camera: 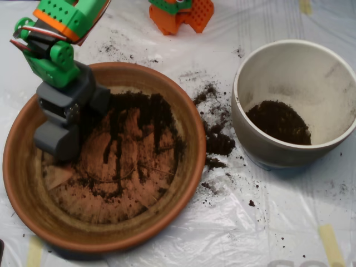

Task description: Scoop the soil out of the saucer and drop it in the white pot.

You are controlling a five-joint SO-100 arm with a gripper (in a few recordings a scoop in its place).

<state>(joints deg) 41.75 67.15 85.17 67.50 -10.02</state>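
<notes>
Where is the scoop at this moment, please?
In the overhead view the scoop is down inside the saucer, at its left side, beside the smeared soil and far from the white pot on the right.

Grey scoop point(58, 139) on a green-and-orange arm point(55, 33); beside it, black-brown soil point(136, 119) streaks the orange-brown saucer point(189, 167); farther off, an off-white pot point(295, 83), grey outside.
</notes>
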